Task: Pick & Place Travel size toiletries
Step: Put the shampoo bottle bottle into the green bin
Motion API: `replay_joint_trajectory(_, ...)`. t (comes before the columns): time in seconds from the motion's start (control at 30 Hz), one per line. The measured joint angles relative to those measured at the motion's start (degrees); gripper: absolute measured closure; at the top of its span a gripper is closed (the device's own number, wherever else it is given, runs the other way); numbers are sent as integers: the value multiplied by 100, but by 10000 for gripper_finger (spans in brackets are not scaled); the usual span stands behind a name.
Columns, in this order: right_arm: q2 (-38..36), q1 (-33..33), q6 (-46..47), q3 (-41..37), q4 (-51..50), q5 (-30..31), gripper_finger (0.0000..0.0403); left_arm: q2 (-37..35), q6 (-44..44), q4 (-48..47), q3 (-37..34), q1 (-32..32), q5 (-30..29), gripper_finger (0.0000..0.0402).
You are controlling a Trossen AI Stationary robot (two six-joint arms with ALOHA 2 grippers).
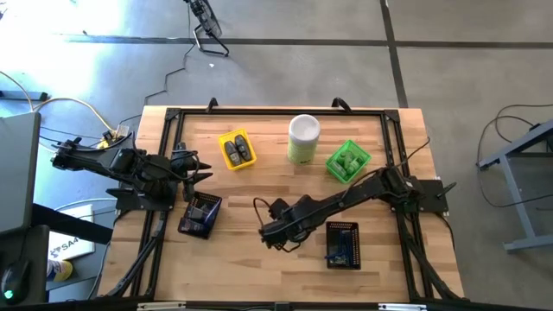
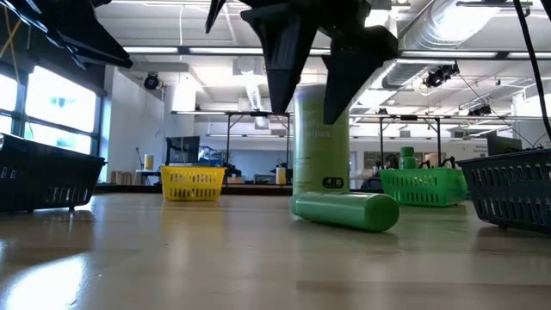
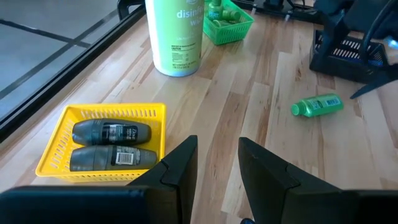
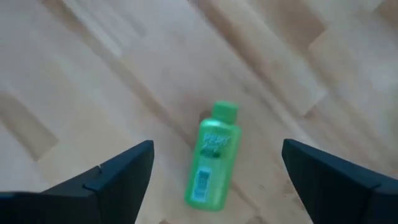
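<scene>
A bright green mini bottle (image 4: 212,165) lies on its side on the wooden table, also seen in the low view (image 2: 344,209) and the left wrist view (image 3: 317,105). My right gripper (image 4: 217,186) hangs open above it, pointing steeply down. Its fingertips (image 2: 280,60) stand clear of the bottle on either side. In the high view the gripper (image 1: 272,231) hides the bottle. My left gripper (image 3: 217,168) waits at the table's left (image 1: 203,170), open, with nothing between its fingers. Two dark grey oval pieces (image 3: 111,132) lie in the yellow tray (image 3: 62,149).
The tall pale-green canister (image 1: 303,138) stands at the far middle, just behind the bottle in the low view (image 2: 320,146). A green tray (image 1: 348,161) with green bottles sits to its right. Black trays stand at the left (image 1: 200,214) and near right (image 1: 343,244).
</scene>
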Motion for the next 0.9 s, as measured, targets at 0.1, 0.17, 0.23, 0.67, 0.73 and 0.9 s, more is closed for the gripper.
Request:
replay_joint_trajectory(0.1, 4, -86, -7, -228, 320, -453, 60, 1, 0, 0, 0, 0, -1, 288)
replay_joint_trajectory(0.17, 4, -131, -13, -427, 618, -559, 65, -1, 0, 2, 0, 0, -1, 288)
replay_joint_trajectory(0.23, 4, -173, 9, -636, 899, -598, 68, 0, 0, 2, 0, 0, -3, 288)
replay_joint_trajectory(0.67, 11, -281, 196, -1692, 1634, -1309, 77, -1, 0, 0, 0, 0, -8, 288)
replay_joint_trajectory(0.73, 9, -278, 205, -1844, 1901, -1336, 81, 1, 0, 0, 0, 0, -8, 288)
replay_joint_trajectory(0.9, -20, -289, 221, -2011, 2071, -1413, 94, 1, 0, -2, 0, 0, -8, 288)
